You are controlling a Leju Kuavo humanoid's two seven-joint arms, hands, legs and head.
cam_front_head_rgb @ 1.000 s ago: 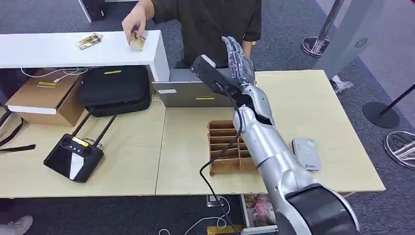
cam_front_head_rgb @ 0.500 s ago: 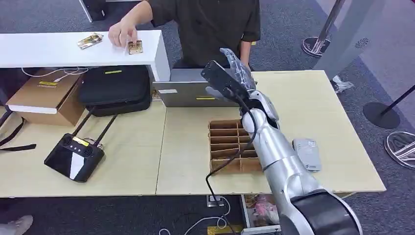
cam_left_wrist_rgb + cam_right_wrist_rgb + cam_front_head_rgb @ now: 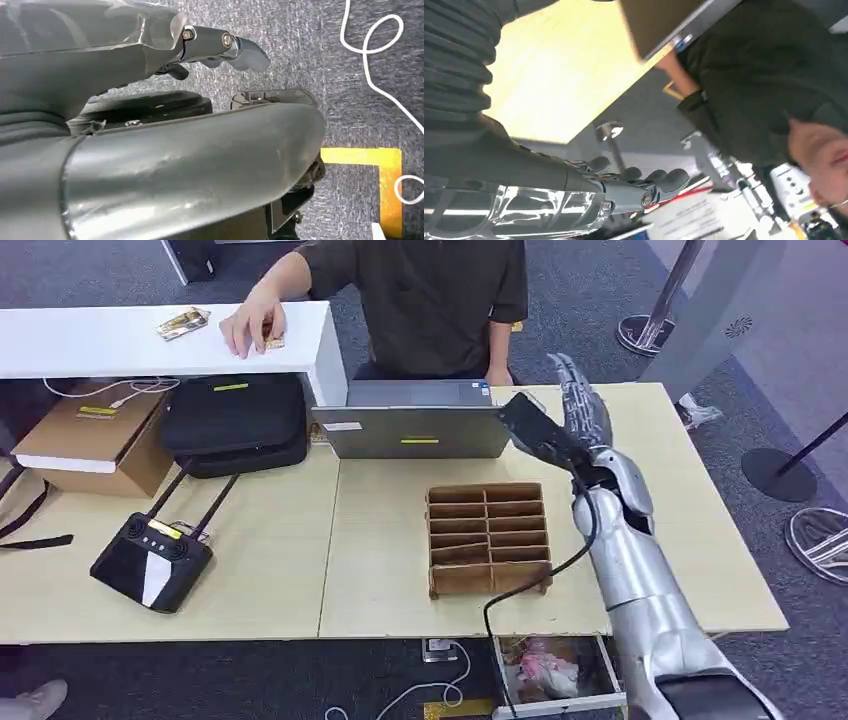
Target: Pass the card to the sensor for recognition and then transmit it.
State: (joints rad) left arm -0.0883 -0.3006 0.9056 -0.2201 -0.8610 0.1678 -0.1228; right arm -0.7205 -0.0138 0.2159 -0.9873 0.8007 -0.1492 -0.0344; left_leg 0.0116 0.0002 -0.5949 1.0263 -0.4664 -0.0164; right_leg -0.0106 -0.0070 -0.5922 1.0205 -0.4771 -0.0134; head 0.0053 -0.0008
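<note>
A gold card [image 3: 272, 341] lies on the white shelf [image 3: 120, 340] at the back left, under a person's hand [image 3: 250, 325]. A second gold card [image 3: 182, 322] lies further left on the same shelf. My right hand [image 3: 580, 405] is raised over the table's back edge, right of the laptop [image 3: 420, 420]. Its fingers [image 3: 639, 177] are stretched out and hold nothing. My right forearm [image 3: 625, 540] covers the spot where the grey card reader lay. My left hand [image 3: 215, 45] hangs over the carpet and holds nothing.
A wooden divided box [image 3: 488, 535] stands mid-table. On the left are a black bag [image 3: 235, 420], a cardboard box [image 3: 95, 435] and a black controller with antennas [image 3: 150, 560]. A person in a dark shirt [image 3: 440, 300] sits behind the laptop.
My right arm has swung right, from over the laptop to beside it, and now hides the card reader. The person has laid the card on the shelf and rests a hand on it.
</note>
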